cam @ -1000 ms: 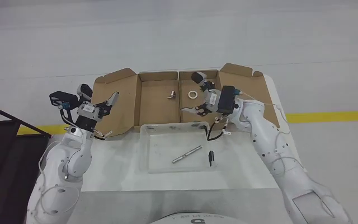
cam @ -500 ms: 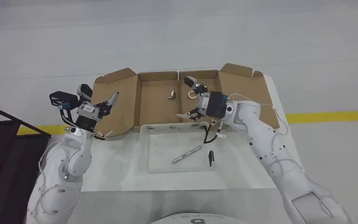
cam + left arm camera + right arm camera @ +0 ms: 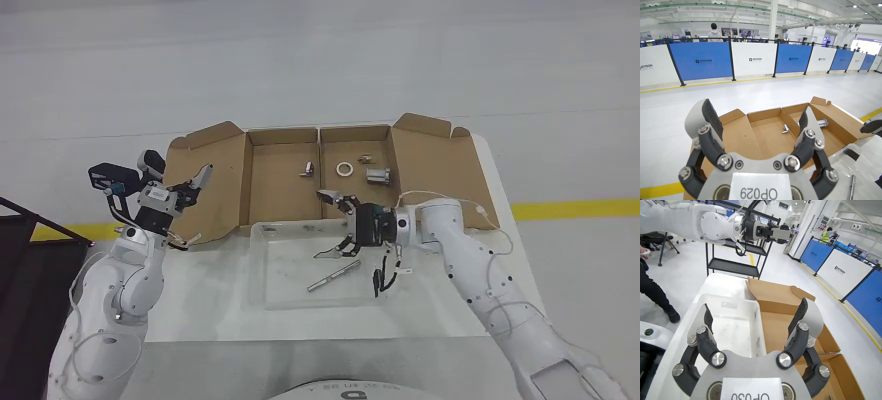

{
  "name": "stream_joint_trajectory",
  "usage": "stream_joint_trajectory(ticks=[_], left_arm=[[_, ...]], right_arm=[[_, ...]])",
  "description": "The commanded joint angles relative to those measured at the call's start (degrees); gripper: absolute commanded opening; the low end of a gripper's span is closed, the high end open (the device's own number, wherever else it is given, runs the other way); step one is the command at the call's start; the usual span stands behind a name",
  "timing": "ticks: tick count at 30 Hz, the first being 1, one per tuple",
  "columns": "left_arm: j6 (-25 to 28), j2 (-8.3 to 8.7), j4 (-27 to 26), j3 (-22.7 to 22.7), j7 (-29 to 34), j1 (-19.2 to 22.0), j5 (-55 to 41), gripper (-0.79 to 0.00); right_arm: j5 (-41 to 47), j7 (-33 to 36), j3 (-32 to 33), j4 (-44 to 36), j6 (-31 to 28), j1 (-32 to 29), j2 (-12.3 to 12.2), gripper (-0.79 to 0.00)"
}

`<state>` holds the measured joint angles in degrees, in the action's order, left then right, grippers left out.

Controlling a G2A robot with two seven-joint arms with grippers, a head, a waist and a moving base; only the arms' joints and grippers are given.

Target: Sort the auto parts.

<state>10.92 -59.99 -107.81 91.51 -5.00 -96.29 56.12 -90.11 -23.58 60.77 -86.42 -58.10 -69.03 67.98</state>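
A cardboard box (image 3: 275, 190) with two compartments lies open at the table's far side. Its left compartment holds a small metal part (image 3: 308, 168); the right one holds a white ring (image 3: 344, 168) and a metal block (image 3: 377, 175). In front stands a clear tray (image 3: 285, 250) with a metal rod (image 3: 334, 276) and a black part (image 3: 377, 282). My right gripper (image 3: 325, 224) hangs open and empty over the tray's far edge, also seen from its wrist (image 3: 755, 315). My left gripper (image 3: 197, 207) is open and empty over the box's left flap (image 3: 757, 117).
The box flaps (image 3: 432, 135) stand out on both sides. A black shelf rack (image 3: 738, 262) stands off the table's left end. In the right wrist view the left arm (image 3: 715, 224) shows above that end.
My right gripper has drawn back from the box's right compartment to the tray's far edge. A metal block now shows in that compartment. The left arm has kept still.
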Motion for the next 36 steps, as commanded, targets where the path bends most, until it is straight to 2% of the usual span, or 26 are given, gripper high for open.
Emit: stream_joint_trajectory(ticks=[1,8,16,19,20,21,23,24,28,32,36], left_arm=[[0.00,0.00,0.00,0.00,0.00,0.00,0.00,0.000],[0.00,0.00,0.00,0.00,0.00,0.00,0.00,0.000],[0.00,0.00,0.00,0.00,0.00,0.00,0.00,0.000],[0.00,0.00,0.00,0.00,0.00,0.00,0.00,0.000],[0.00,0.00,0.00,0.00,0.00,0.00,0.00,0.000],[0.00,0.00,0.00,0.00,0.00,0.00,0.00,0.000],[0.00,0.00,0.00,0.00,0.00,0.00,0.00,0.000],[0.00,0.00,0.00,0.00,0.00,0.00,0.00,0.000],[0.00,0.00,0.00,0.00,0.00,0.00,0.00,0.000],[0.00,0.00,0.00,0.00,0.00,0.00,0.00,0.000],[0.00,0.00,0.00,0.00,0.00,0.00,0.00,0.000]], right_arm=[[1.06,-0.83,-0.23,1.35,0.10,0.62,-0.72,0.000],[5.18,-4.46,-3.28,4.67,0.10,2.61,-2.78,0.000],[5.18,-4.46,-3.28,4.67,0.10,2.61,-2.78,0.000],[4.02,0.45,-4.02,3.20,4.81,2.19,-2.53,0.000],[4.05,2.34,-4.54,2.25,5.11,2.09,-2.44,-0.034],[3.57,4.54,-4.86,1.56,5.06,2.25,-2.44,-0.139],[2.83,8.27,-5.07,0.56,5.22,2.36,-2.51,-0.249],[2.72,10.23,-5.13,0.35,5.34,2.16,-2.56,-0.400],[3.73,16.38,-5.41,-1.07,4.93,1.68,-2.65,-0.468],[3.94,21.53,-6.02,-2.68,3.81,1.51,-2.77,-0.419],[3.40,26.94,-6.68,-4.09,1.80,1.09,-3.04,-0.419]])
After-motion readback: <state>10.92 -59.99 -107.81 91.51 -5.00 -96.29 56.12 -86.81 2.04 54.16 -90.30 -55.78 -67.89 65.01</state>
